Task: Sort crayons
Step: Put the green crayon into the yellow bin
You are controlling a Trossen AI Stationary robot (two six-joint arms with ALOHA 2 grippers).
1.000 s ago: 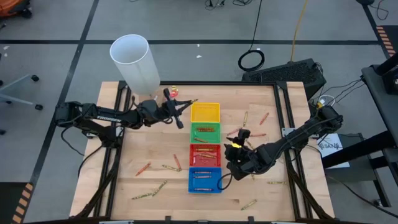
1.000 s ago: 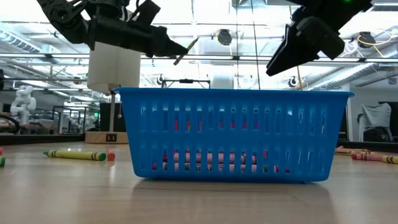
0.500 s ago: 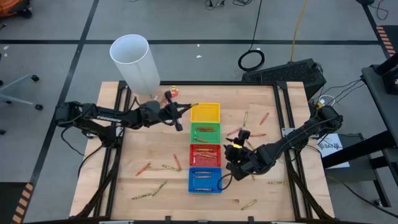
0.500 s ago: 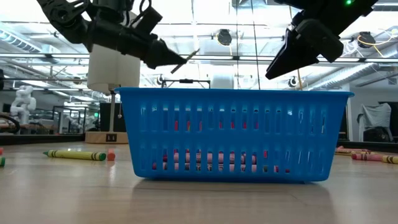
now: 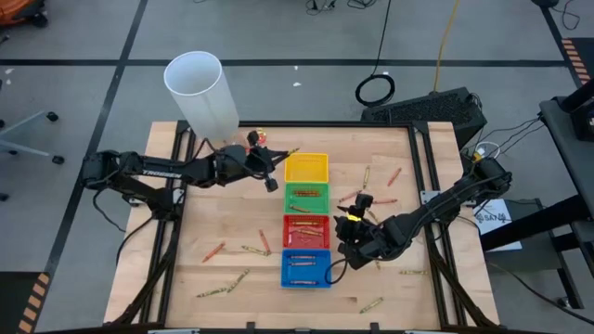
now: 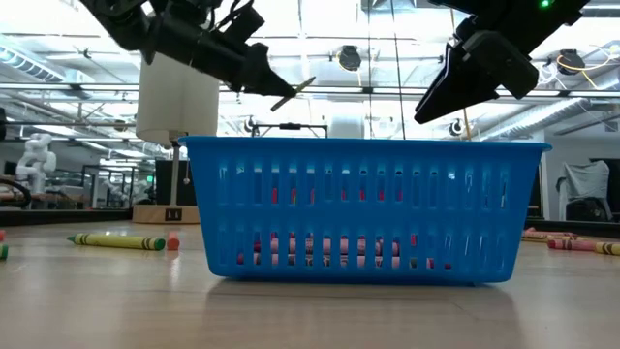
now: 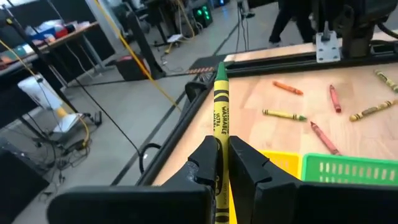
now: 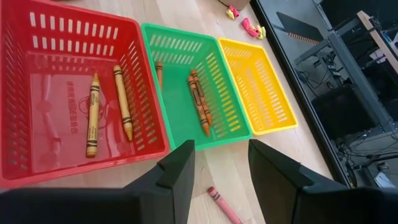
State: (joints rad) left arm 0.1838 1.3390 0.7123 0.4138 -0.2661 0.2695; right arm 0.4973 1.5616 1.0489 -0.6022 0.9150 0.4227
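Four trays sit in a column at the tabletop's centre: yellow tray (image 5: 306, 168) at 12 o'clock, then green tray (image 5: 306, 198), red tray (image 5: 306, 230) and blue tray (image 5: 305, 267) at 6 o'clock. We judge the sorting partly done. From the right wrist view we count two crayons in the red tray and about three in the green one, while the yellow tray (image 8: 258, 87) looks bare. The blue tray holds a few, though we cannot count them.

Plenty of crayons remain loose: a cluster at 2 to 3 o'clock of the trays (image 5: 376, 186), several at 7 to 8 o'clock (image 5: 232, 264), and a couple near 5 o'clock (image 5: 371, 303).

Our left gripper (image 5: 269, 167) hangs just at 9 o'clock of the yellow tray, above the tabletop, its jaws clenched on a yellow crayon (image 7: 220, 118) that sticks out past the fingertips. We read this as a delivery under way, with the yellow tray the likely target.

Our right gripper (image 5: 351, 243) hovers at 3 o'clock of the red and blue trays, jaws released and holding nothing; a reddish crayon (image 8: 222, 205) lies on the tabletop just below it.

Most of the work, by our estimate, is left.
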